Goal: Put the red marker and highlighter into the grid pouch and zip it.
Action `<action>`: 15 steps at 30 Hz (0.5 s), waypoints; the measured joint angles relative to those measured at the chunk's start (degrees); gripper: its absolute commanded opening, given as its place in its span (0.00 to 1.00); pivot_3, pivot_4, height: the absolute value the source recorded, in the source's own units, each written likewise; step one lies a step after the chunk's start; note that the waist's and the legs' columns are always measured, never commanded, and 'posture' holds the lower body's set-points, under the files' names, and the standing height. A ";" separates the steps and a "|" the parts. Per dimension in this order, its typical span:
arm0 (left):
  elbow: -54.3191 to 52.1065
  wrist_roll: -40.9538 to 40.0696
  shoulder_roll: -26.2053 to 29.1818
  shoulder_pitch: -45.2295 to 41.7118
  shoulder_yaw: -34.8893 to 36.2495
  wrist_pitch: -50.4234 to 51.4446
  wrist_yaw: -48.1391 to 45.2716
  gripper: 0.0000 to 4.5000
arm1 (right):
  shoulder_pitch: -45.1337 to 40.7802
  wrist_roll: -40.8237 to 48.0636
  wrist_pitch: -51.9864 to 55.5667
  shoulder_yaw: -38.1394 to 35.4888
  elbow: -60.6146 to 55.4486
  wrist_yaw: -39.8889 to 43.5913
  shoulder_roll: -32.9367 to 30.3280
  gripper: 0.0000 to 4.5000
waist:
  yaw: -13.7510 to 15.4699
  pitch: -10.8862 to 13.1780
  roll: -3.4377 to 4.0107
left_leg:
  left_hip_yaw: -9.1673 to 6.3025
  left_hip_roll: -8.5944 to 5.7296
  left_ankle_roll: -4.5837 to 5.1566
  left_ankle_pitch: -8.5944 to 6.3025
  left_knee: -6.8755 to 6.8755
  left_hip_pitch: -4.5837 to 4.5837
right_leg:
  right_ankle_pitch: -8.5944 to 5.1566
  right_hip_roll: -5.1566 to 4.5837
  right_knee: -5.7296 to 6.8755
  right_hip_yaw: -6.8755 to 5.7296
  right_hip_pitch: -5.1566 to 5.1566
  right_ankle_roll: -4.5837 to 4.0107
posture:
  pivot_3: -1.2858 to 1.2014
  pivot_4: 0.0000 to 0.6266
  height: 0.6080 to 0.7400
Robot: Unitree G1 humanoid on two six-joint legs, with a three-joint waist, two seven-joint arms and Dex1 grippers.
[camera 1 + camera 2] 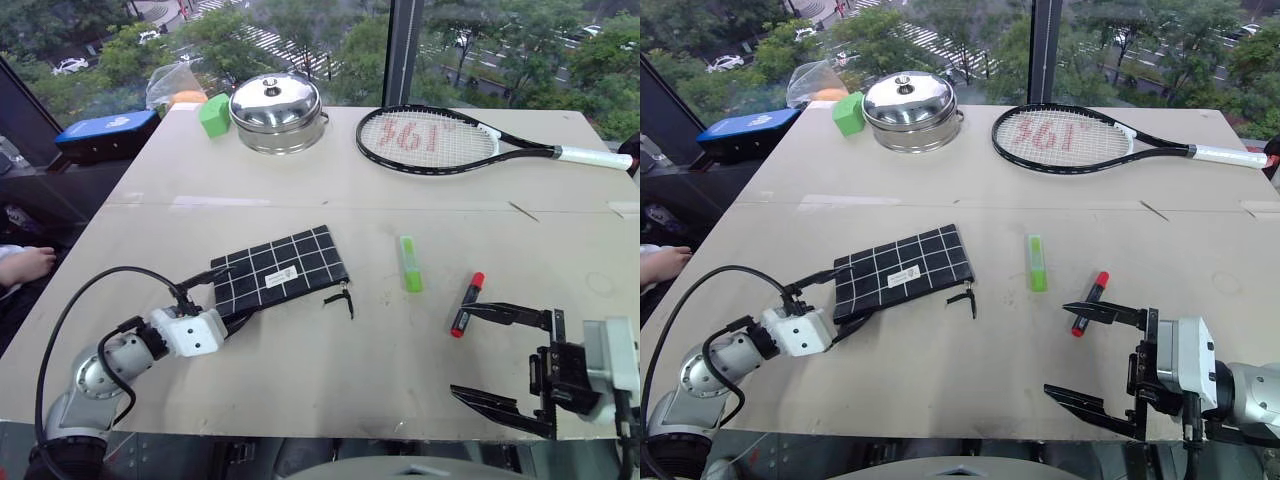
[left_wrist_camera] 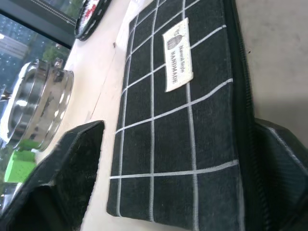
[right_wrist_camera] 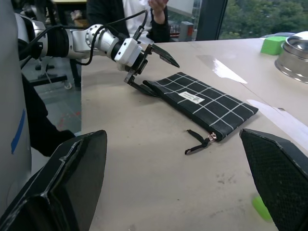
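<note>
The grid pouch (image 1: 285,268) lies flat on the table, left of centre, with its zipper pull (image 1: 343,297) trailing off its right end. My left gripper (image 1: 228,295) is open and straddles the pouch's left end, one finger by the far edge and one along the zipper edge (image 2: 243,120). The light-green highlighter (image 1: 410,263) lies to the right of the pouch. Further right lies the red marker (image 1: 467,303). Near the front right edge my right gripper (image 1: 500,357) stands wide open and empty, its upper finger just in front of the marker.
At the back stand a lidded steel pot (image 1: 277,110) and a green cube (image 1: 214,113). A tennis racket (image 1: 440,140) lies at the back right. A blue case (image 1: 108,133) sits off the table's left corner. A person's hand (image 1: 25,265) rests at the left.
</note>
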 measured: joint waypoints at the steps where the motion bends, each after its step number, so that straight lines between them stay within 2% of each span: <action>1: 0.72 -0.61 0.23 -0.45 -0.96 0.50 -0.34 0.62 | 0.45 0.00 0.00 -0.01 -0.04 -0.09 0.01 1.00 | 0.03 -0.03 0.06 | 0.00 0.00 0.00 0.00 -0.01 0.04 | 0.00 0.00 0.03 0.00 0.01 0.00 | 0.52 0.24 1.00; 4: 1.81 -3.69 0.35 -1.24 -3.56 2.92 -2.14 0.26 | 1.51 -0.02 0.00 -0.01 -0.96 -0.86 0.06 1.00 | 0.03 -0.05 0.08 | -0.01 0.03 -0.01 0.00 -0.02 0.09 | -0.01 0.02 0.09 0.01 0.01 0.01 | 0.52 0.24 1.00; 6: 1.89 -6.63 1.13 -2.04 -4.00 5.68 -3.98 0.07 | 1.63 -0.02 0.00 0.01 -1.87 -1.71 0.12 1.00 | -0.03 -0.08 0.13 | 0.00 0.03 -0.01 0.00 -0.02 0.13 | -0.01 0.03 0.10 0.03 0.02 0.01 | 0.52 0.24 1.00; 7: 1.74 -7.85 1.43 -2.12 -4.01 6.87 -4.82 0.01 | 1.63 -0.03 0.02 0.07 -2.03 -2.19 0.22 1.00 | -0.14 -0.11 0.17 | 0.03 0.03 -0.01 0.00 -0.02 0.16 | -0.01 0.03 0.10 0.04 0.03 0.02 | 0.52 0.24 1.00; 12: -2.41 -17.96 1.54 -0.81 -3.96 19.99 -10.49 0.01 | -2.74 -3.48 1.92 4.78 -2.06 -9.38 2.16 1.00 | -1.04 0.04 -0.01 | 0.21 0.04 -0.01 -0.01 -0.05 0.18 | -0.03 0.04 0.09 0.13 -0.03 0.04 | 0.52 0.24 1.00; 15: -8.46 -22.48 1.01 -0.43 -4.82 28.55 -12.33 0.01 | -8.28 -6.48 6.96 9.76 -2.04 -16.47 2.49 1.00 | -1.08 0.44 -0.58 | 0.18 0.05 -0.02 0.00 -0.04 0.02 | -0.03 0.04 0.08 0.20 -0.15 0.03 | 0.52 0.24 1.00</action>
